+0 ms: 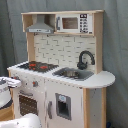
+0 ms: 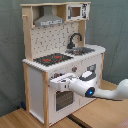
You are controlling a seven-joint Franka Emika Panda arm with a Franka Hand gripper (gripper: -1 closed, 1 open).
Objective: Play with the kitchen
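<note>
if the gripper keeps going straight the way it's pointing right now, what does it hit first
Most likely the front of the kitchen around the oven door. In the second exterior view the gripper points at that panel from close by, just below the knobs. Whether it already touches is unclear.

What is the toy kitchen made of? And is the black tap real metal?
The tall white and light-wood toy kitchen looks like wood: its side posts and top show pale, matte grain, and the front panels look painted flat white. The curved black faucet has a dull, even black surface with no bright glints, so it is probably plastic or painted wood, though metal cannot be ruled out. The grey sink basin looks metallic.
</note>
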